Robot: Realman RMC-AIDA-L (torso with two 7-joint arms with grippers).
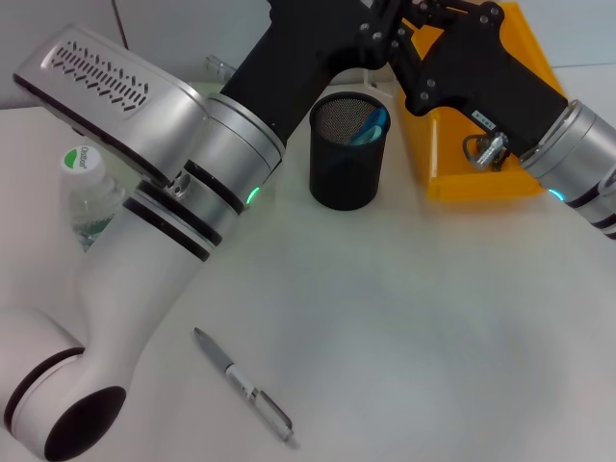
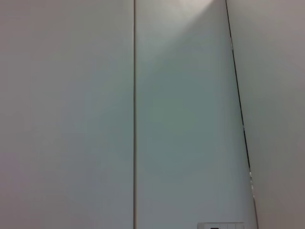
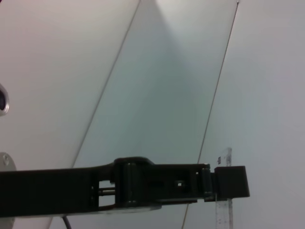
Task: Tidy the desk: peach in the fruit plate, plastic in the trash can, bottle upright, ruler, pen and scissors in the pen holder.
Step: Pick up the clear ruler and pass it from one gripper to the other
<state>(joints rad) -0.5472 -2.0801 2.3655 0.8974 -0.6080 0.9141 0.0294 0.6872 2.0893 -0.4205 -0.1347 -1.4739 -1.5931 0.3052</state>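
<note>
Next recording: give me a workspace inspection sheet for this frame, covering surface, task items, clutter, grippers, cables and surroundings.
Surface: white desk, no spills seen.
Task items: pen lying flat near the front edge; water bottle at the left, partly hidden by the left arm, pose unclear; black mesh pen holder upright with a blue item inside; transparent ruler seen in the right wrist view at a gripper's fingers.
Clutter: orange tray behind right.
Grippers: left gripper and right gripper both raised at the back, above the pen holder and tray; left gripper's end out of the head view.
Cables: short black cable with a metal connector at the right arm's wrist.
Surroundings: pale wall panels behind the desk.
</note>
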